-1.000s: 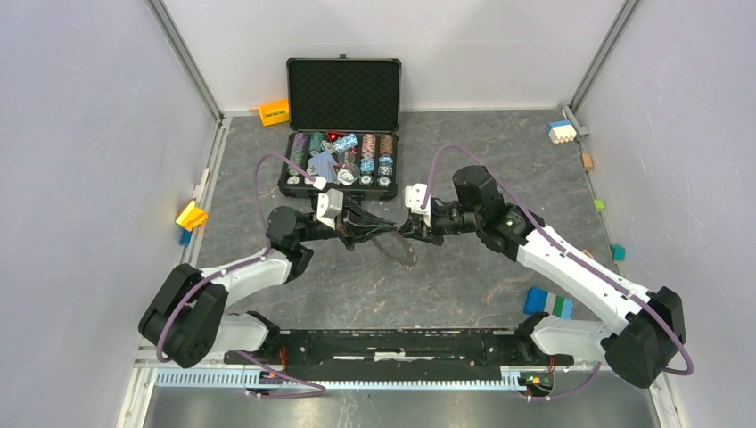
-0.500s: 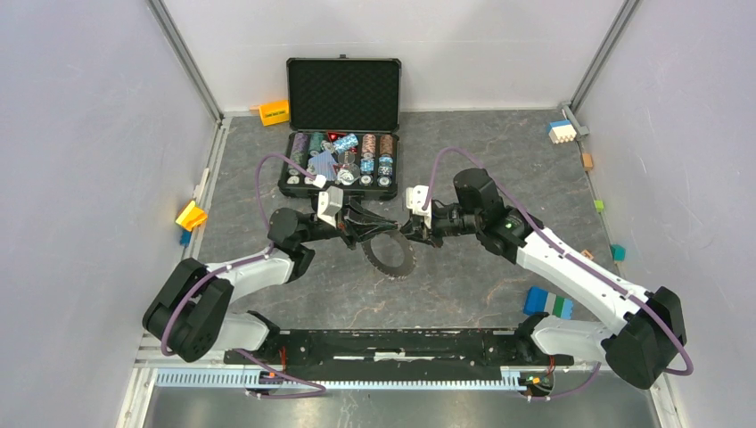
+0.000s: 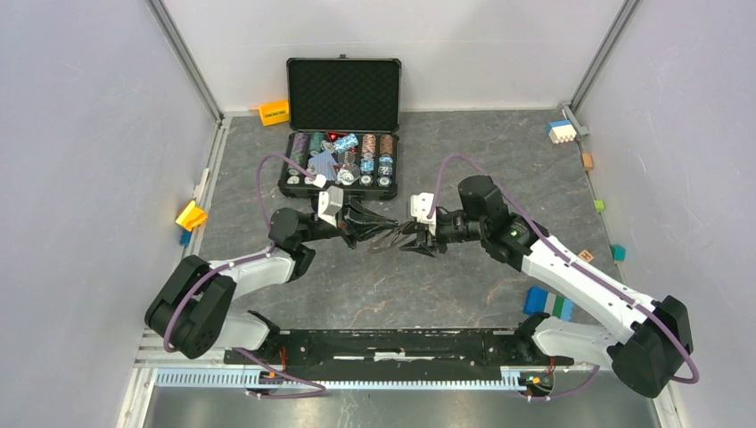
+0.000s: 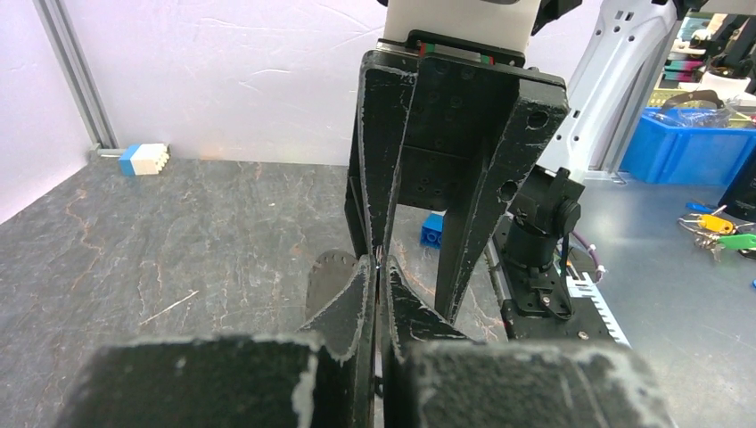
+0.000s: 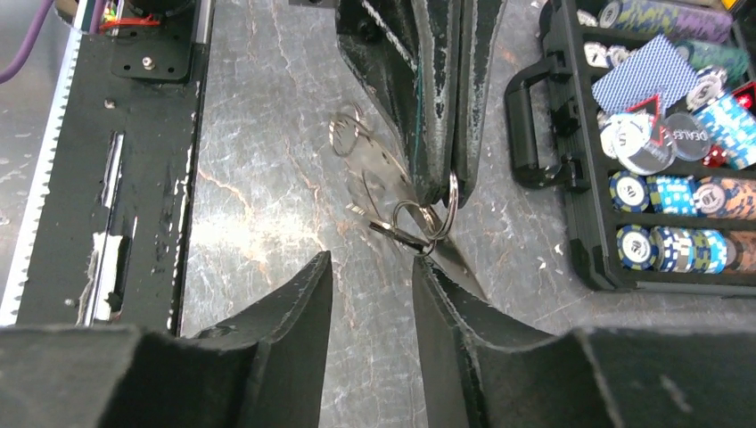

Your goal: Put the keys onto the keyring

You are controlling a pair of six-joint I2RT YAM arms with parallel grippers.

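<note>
My left gripper (image 3: 390, 234) is shut near the middle of the table. From its tips hangs the keyring (image 5: 379, 174), a flat grey ring. Its toothed edge shows beside my left fingers (image 4: 325, 276). Small wire loops and a dark key (image 5: 397, 234) dangle at the same tips. The right gripper (image 5: 370, 259) faces them from the right. It is open and holds nothing, and one fingertip is close to the dangling key. In the left wrist view the right gripper's fingers (image 4: 481, 196) stand spread just beyond my shut left gripper (image 4: 378, 260).
An open black case (image 3: 343, 94) of poker chips and cards stands just behind the grippers, its handle (image 5: 526, 125) facing them. A blue-green block (image 3: 548, 303) lies at the near right. Small coloured blocks (image 3: 191, 216) line the table edges.
The right gripper has opened and drawn back slightly to the right. The toothed ring, flat-on half a second ago, now hangs edge-on under the left gripper, which has stayed shut.
</note>
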